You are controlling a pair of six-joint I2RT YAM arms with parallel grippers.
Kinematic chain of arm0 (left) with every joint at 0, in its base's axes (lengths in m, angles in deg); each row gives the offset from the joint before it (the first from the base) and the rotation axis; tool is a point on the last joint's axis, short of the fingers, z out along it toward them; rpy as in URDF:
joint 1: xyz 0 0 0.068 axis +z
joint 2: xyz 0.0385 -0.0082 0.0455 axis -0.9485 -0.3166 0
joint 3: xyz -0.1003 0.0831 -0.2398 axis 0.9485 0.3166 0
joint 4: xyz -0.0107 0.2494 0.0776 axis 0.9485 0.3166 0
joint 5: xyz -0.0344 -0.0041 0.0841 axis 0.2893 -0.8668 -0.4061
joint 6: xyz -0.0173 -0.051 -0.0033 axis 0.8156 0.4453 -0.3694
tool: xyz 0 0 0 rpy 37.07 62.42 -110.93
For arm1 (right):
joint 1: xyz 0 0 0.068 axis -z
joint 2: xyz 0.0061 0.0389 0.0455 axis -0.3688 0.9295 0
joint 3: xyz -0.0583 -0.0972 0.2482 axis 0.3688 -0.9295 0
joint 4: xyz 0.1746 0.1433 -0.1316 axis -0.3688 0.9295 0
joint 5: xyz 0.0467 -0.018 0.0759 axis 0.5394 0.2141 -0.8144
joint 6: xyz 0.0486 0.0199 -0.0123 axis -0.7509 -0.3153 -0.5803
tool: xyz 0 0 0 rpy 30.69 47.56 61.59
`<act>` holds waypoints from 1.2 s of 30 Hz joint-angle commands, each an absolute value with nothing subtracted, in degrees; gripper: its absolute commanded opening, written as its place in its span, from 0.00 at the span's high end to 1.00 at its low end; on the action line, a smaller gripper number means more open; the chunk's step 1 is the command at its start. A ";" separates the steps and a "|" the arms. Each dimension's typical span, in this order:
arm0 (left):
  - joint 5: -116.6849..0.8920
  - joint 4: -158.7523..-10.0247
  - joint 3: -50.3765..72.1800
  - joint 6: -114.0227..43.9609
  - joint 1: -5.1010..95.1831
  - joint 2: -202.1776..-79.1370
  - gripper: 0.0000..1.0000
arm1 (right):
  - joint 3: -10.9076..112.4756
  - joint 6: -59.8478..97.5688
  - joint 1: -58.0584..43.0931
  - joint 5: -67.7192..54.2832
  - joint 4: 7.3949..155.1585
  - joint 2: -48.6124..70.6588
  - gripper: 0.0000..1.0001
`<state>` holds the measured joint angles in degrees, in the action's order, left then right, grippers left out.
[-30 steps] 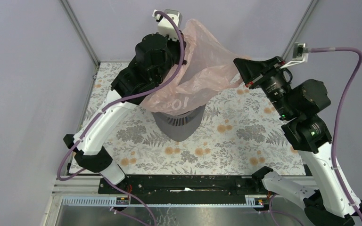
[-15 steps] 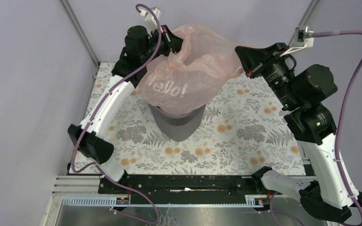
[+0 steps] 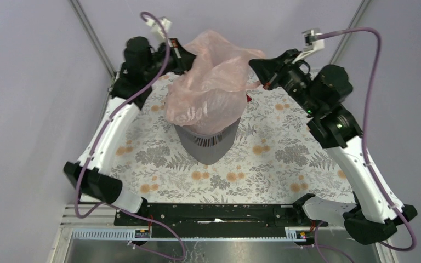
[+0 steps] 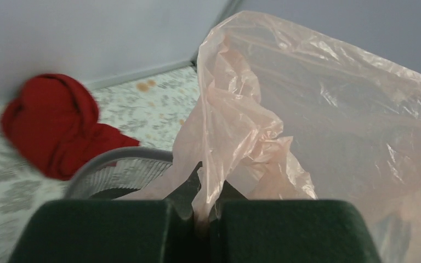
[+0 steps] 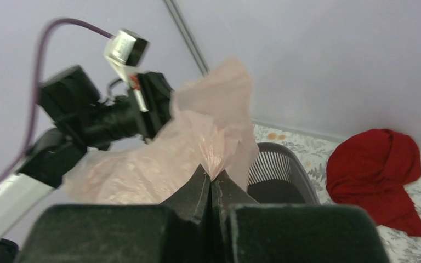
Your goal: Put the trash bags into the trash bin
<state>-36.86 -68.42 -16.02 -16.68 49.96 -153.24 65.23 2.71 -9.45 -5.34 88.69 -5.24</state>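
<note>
The pale pink translucent trash bag (image 3: 211, 82) hangs spread over the grey mesh trash bin (image 3: 207, 143), covering its rim in the top view. My left gripper (image 3: 188, 53) is shut on the bag's left edge; the film (image 4: 235, 137) bunches between its jaws, with the bin's rim (image 4: 118, 159) just beyond. My right gripper (image 3: 257, 70) is shut on the bag's right edge; the film (image 5: 214, 148) pinches to a point at its closed tips, and the bin (image 5: 282, 170) shows behind them.
A dark red cloth bundle (image 5: 381, 170) lies on the floral table cover behind the bin; it also shows in the left wrist view (image 4: 55, 123). Grey walls and metal corner posts (image 3: 90, 35) close in the back. The left arm's camera and cable (image 5: 123, 49) are near the bag.
Both grippers have moved to the left with the bag. The bag has slackened and bunched higher over the bin; its printed side is crumpled.
</note>
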 commanded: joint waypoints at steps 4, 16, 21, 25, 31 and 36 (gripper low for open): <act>-37.73 -64.35 -10.54 -21.35 56.53 -145.42 0.97 | 62.60 0.81 -9.41 -14.15 76.80 -0.39 1.00; -31.92 -83.18 -1.86 -7.90 53.58 -149.49 1.00 | 58.04 8.89 -9.46 5.61 91.42 -4.75 1.00; -32.11 -84.12 -8.27 -7.50 48.46 -156.53 1.00 | 56.47 9.27 -9.39 8.26 93.07 -8.02 1.00; -32.23 -83.76 -10.24 -10.27 48.90 -156.98 1.00 | 55.43 8.49 -9.41 1.93 90.38 -7.26 1.00; -28.74 -66.51 -20.44 -21.56 58.32 -155.28 1.00 | 53.55 3.52 -9.39 -13.10 77.93 -1.80 1.00; -30.10 -73.48 -7.18 -17.50 61.18 -142.44 0.90 | 55.08 2.95 -9.45 -11.55 78.48 -0.01 1.00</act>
